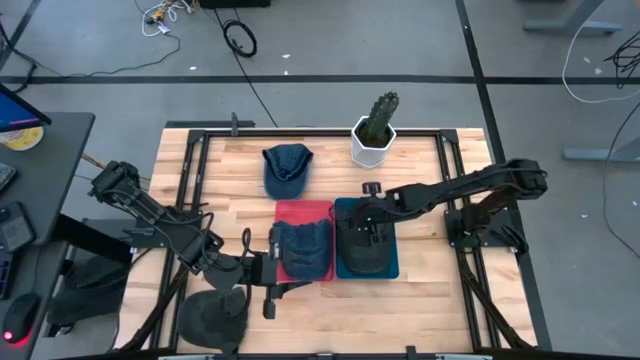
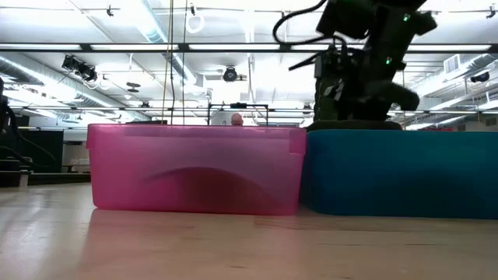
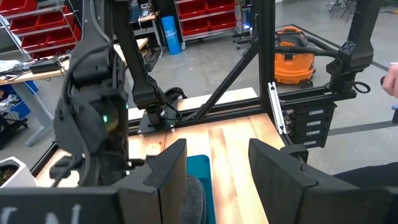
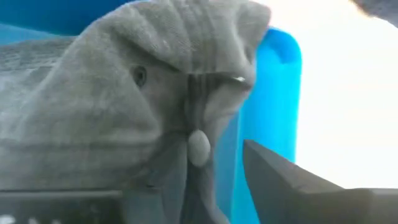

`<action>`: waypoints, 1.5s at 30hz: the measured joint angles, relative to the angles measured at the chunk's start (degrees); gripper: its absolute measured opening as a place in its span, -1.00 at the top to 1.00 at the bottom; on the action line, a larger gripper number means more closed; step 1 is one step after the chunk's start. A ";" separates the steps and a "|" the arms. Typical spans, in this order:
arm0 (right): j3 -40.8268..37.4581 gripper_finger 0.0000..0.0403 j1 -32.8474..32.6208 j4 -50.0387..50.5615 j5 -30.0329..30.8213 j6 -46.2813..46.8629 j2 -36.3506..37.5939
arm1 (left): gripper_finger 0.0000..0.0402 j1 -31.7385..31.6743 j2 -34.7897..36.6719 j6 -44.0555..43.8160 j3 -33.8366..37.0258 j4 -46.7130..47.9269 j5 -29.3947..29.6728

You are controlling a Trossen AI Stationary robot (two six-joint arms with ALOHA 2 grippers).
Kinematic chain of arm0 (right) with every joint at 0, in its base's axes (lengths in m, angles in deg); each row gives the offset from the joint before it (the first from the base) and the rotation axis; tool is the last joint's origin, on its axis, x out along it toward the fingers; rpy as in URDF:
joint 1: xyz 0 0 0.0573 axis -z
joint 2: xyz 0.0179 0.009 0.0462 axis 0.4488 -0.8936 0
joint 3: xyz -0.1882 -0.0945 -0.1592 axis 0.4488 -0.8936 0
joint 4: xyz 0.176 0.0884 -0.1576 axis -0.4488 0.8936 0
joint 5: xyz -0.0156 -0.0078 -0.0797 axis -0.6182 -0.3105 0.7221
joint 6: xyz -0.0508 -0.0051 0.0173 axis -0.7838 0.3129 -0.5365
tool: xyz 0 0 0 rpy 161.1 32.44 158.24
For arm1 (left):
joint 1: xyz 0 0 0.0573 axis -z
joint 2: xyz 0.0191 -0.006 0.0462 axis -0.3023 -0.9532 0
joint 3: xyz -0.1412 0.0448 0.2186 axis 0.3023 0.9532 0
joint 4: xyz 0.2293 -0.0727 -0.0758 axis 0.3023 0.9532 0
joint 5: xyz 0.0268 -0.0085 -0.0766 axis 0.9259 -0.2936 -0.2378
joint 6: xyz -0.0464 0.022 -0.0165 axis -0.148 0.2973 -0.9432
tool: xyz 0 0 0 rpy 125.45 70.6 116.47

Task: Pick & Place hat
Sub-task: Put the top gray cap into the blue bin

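A dark grey cap (image 1: 362,252) lies in the blue bin (image 1: 392,268), its crown bunched up into a fold (image 4: 155,74). My right gripper (image 1: 366,226) reaches in from the table's right and is open low over that cap, the fold rising between its fingers. A denim cap (image 1: 303,246) lies in the pink bin (image 1: 305,208). Another denim cap (image 1: 288,168) rests on the table's far part. A dark cap (image 1: 212,316) sits at the near left corner. My left gripper (image 1: 272,272) waits open, left of the pink bin. My right gripper is open, pointing down over the grey cap's crown near its top button (image 4: 199,147). One finger (image 4: 292,183) stands clear beside the fold; the cap's cloth covers the other. I cannot tell whether the fingers touch the cap.
A potted cactus in a white pot (image 1: 374,138) stands at the far edge behind the blue bin. In the low view the pink bin (image 2: 194,167) and the blue bin (image 2: 401,171) stand side by side. A person's hand (image 3: 392,81) shows beyond the table's near side.
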 joint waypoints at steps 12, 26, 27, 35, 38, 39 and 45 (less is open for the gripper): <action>0.00 -0.02 -1.79 6.06 -7.27 14.66 13.76 | 0.12 0.00 0.00 0.00 0.00 0.09 -0.01; 0.00 0.94 -10.10 5.05 -8.90 10.58 11.97 | 0.12 0.00 0.00 -0.11 0.00 0.87 0.00; 0.00 0.93 -9.94 4.71 -8.92 10.89 11.62 | 0.12 0.00 0.00 -0.10 0.00 0.87 0.00; 0.00 0.97 -8.02 2.97 -11.19 9.96 4.90 | 0.12 0.00 0.00 0.00 0.00 0.90 0.00; 0.01 0.98 -6.42 3.03 -12.79 10.14 1.09 | 0.12 0.00 0.00 0.02 0.00 0.91 -0.02; 0.02 0.99 -5.83 3.03 -13.72 9.86 -0.09 | 0.12 0.00 0.00 0.02 0.00 0.90 -0.02; 0.17 0.99 -3.17 2.56 -20.64 7.19 -4.39 | 0.12 0.08 0.00 0.00 0.00 0.92 0.00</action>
